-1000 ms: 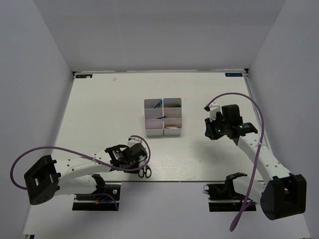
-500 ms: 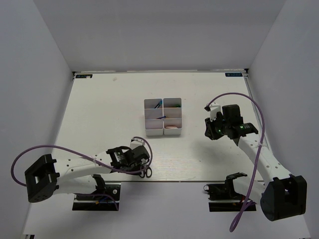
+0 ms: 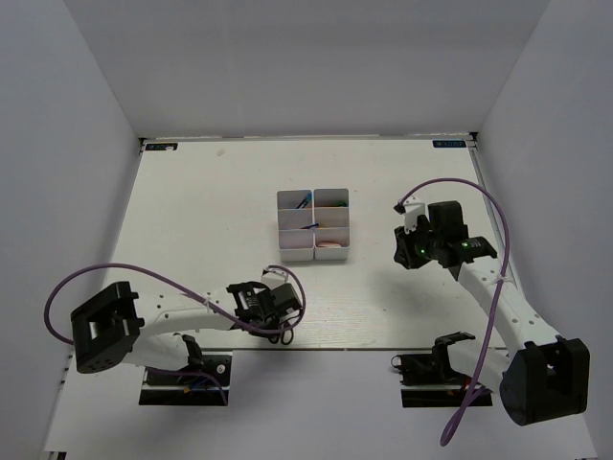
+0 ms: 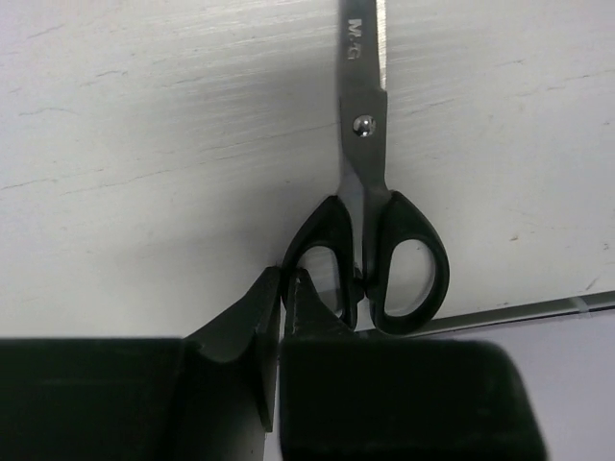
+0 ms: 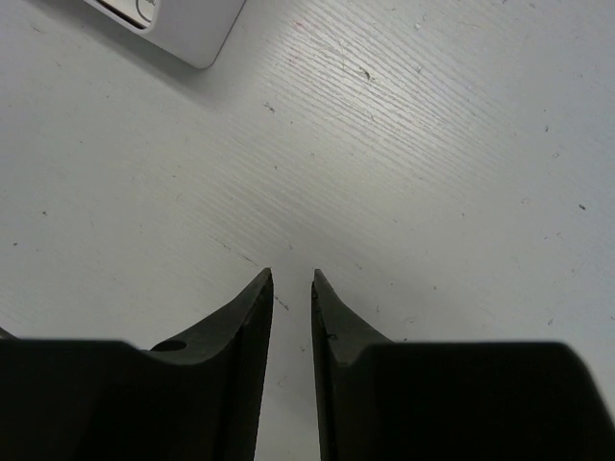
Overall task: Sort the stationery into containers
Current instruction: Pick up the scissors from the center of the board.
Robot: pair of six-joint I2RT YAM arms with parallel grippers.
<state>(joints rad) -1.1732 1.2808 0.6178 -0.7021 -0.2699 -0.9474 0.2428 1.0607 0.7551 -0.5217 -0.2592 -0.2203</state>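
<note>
The black-handled scissors [image 4: 370,240] lie flat near the table's front edge, blades pointing away from me. My left gripper [image 4: 286,276] is shut on the rim of their left handle loop, with one fingertip inside the loop. In the top view the left gripper [image 3: 279,316] covers most of the scissors [image 3: 284,333]. The containers [image 3: 314,225], a white two-by-three block, stand mid-table and hold a blue pen, a dark item and a pink piece. My right gripper [image 3: 405,251] hovers to their right. Its jaws [image 5: 291,279] are almost together with nothing between them.
The table's front edge [image 4: 538,307] runs just behind the scissors' handles. A corner of the bin block [image 5: 183,29] shows at the top left of the right wrist view. Purple cables loop off both arms.
My left arm has swung right and come down over the scissors' handles. The scissors have stayed about where they were. The right arm has not moved.
</note>
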